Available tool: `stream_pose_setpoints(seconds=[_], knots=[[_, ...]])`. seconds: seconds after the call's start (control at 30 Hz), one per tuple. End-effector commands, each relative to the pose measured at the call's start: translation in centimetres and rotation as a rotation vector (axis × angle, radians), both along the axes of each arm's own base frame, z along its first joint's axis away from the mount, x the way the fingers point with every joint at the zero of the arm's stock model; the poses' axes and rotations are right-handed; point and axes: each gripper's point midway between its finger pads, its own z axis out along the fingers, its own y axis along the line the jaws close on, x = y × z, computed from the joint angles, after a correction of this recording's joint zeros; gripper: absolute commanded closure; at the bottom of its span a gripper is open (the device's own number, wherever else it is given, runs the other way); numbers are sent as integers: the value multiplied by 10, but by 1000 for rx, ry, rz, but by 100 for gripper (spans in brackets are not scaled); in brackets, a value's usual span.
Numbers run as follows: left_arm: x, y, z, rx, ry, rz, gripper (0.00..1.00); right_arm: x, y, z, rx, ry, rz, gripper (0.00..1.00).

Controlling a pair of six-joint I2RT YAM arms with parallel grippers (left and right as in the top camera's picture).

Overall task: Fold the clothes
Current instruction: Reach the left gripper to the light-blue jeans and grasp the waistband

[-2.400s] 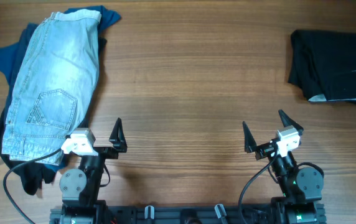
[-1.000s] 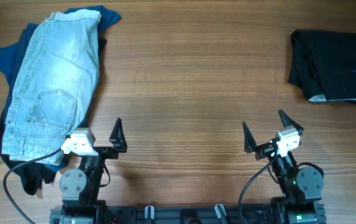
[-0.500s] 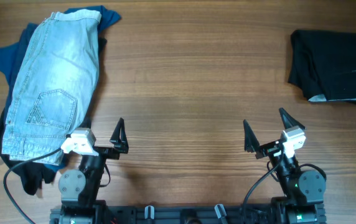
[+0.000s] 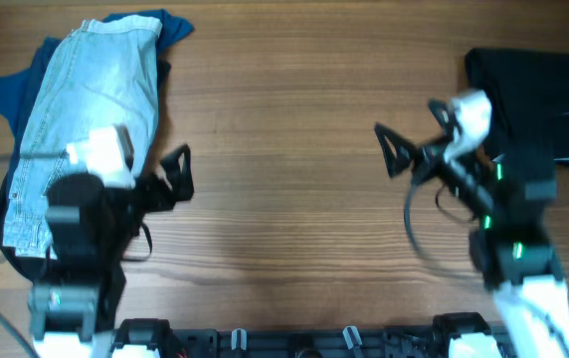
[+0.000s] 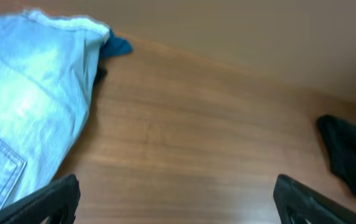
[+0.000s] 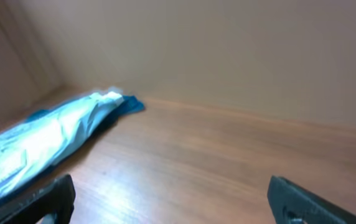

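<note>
Sizing up the first fold: pale blue denim jeans [image 4: 86,119] lie on the wooden desk [image 4: 284,89], spread over a navy cloth garment [image 4: 11,89].
Just beside the jeans hangs the left pincer [image 4: 178,174], spread wide and empty. The right pincer [image 4: 394,154], equally wide and empty, is well apart from them, near a folded black garment [image 4: 548,94]. Pinching only denim at the jeans' edge should leave the navy layer behind.

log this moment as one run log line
left claw: open, empty, beside jeans | right claw: open, empty, by black garment | jeans: lying on blue shirt
</note>
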Motion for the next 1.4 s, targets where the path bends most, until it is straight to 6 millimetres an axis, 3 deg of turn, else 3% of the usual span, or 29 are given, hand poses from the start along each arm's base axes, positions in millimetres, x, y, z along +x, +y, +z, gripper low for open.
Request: stream_pose_setpoints(seconds=[0.0, 0.13, 0.2, 0.33, 0.4, 0.47, 0.6, 0.7, 0.8, 0.87, 0.93, 1.07, 1.17, 1.37], knots=[[13, -12, 1, -3, 124, -84, 0, 32, 21, -4, -13, 140, 132, 0], [25, -33, -18, -28, 256, -219, 0, 58, 50, -13, 114, 298, 296, 0], [28, -37, -30, -51, 306, -237, 0, 56, 60, -19, 186, 352, 362, 0], [33, -36, -39, -48, 333, -231, 0, 61, 62, -34, 212, 408, 371, 0], [36, -23, -41, -26, 334, -178, 0, 62, 62, -36, 191, 394, 372, 0], [38, 8, -47, -18, 364, -33, 0, 64, 59, -41, 176, 405, 340, 0], [31, 95, -64, -32, 444, 307, 2, 67, 55, -61, 92, 451, 245, 0], [20, 168, -75, -53, 462, 536, 3, 68, 62, -71, 30, 461, 198, 0], [8, 229, -85, -118, 449, 747, 5, 66, 72, -75, -13, 458, 184, 0], [11, 258, -92, -152, 419, 829, 6, 65, 76, -77, -37, 456, 172, 0], [17, 276, -104, -165, 413, 851, 6, 66, 77, -79, -53, 452, 158, 0], [38, 295, -160, -180, 483, 849, 7, 65, 77, -80, -55, 460, 156, 0], [49, 305, -188, -176, 497, 845, 8, 64, 76, -82, -63, 464, 159, 1], [58, 318, -191, -72, 468, 798, 11, 64, 77, -81, -71, 456, 165, 1]])
